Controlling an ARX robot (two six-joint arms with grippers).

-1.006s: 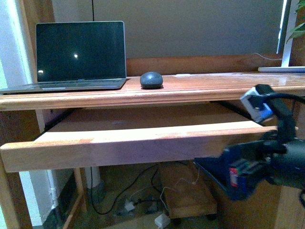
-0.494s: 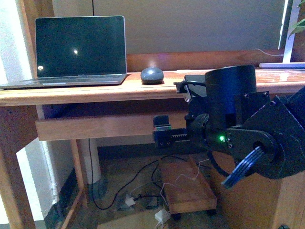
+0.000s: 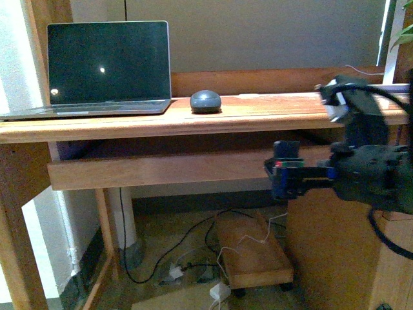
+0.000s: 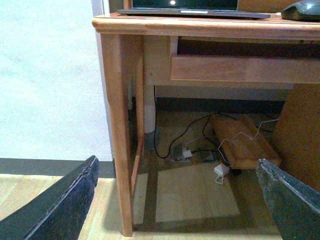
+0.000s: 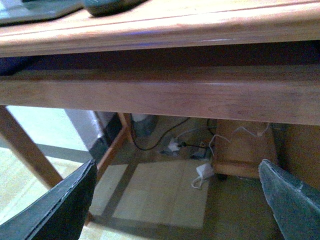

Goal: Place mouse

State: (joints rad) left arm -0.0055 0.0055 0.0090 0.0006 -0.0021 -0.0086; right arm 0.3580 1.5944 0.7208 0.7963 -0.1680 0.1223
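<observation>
Reaching: right hand hangs in front of the drawer front, below the desk top, holding nothing.
Right hand state: in the right wrist view both fingers show at the frame edges, well apart, with only floor and cables between them.
Left hand state: left hand is spread wide too, fingers at the two lower corners of its own view, empty; it does not show in the front view.
Mouse place: mouse sits on the desk top, just beside the laptop on its right, touching neither hand.
Mouse from right hand: up and to the left of it, further back over the desk edge; in the right wrist view only its underside edge peeks over the desk lip.
Mouse from left hand: also above and ahead, at the far corner of that view, and seemingly farther off.
Long axis: looks to run front to back, though the low front view foreshortens it, so I am not sure.
Nearer arm: right one, by my judgement.
Next move: right hand just draws back, away from the drawer.
Risk: clipping the desk edge on the way back.
</observation>
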